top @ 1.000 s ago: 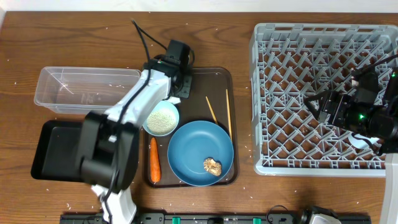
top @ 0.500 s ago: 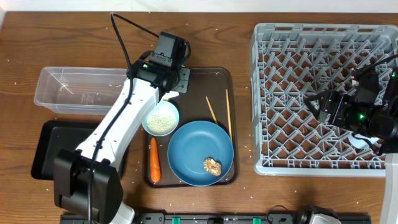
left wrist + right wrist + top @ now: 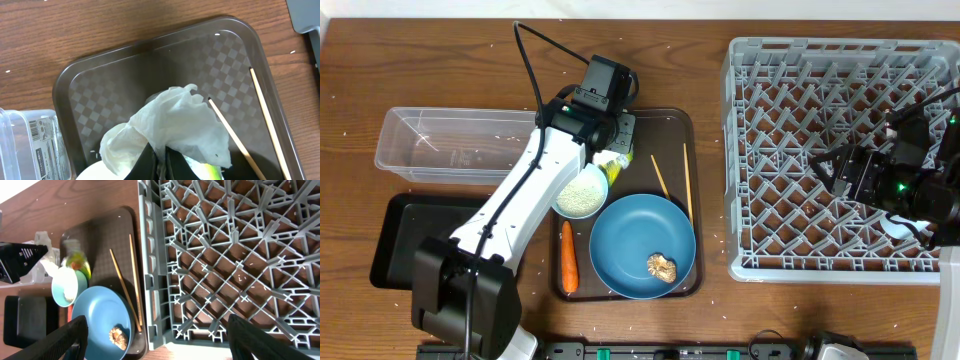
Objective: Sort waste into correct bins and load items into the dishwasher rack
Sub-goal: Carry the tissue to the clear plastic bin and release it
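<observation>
My left gripper point(image 3: 162, 161) is shut on the crumpled white tissue point(image 3: 170, 122), which hangs over the back left of the brown serving tray point(image 3: 670, 122). A yellow-green wrapper point(image 3: 613, 168) shows just under it, beside the light-blue bowl of rice point(image 3: 580, 192). The blue plate point(image 3: 632, 238) carries a tan food scrap point(image 3: 662, 267). An orange carrot point(image 3: 568, 257) lies left of the plate, and two chopsticks point(image 3: 686, 180) lie behind it. My right gripper point(image 3: 167, 340) hovers open over the grey dishwasher rack point(image 3: 790, 100), with nothing between its fingers.
The clear tub point(image 3: 450, 145) stands left of the serving tray, with the black tray point(image 3: 405, 240) in front of it, partly under my left arm. Rice grains are scattered over the wooden table point(image 3: 720, 290). The rack fills the right side.
My left gripper has shifted slightly right over the tray with the tissue pinched in it, and the yellow-green wrapper now shows beneath. The right arm has not moved.
</observation>
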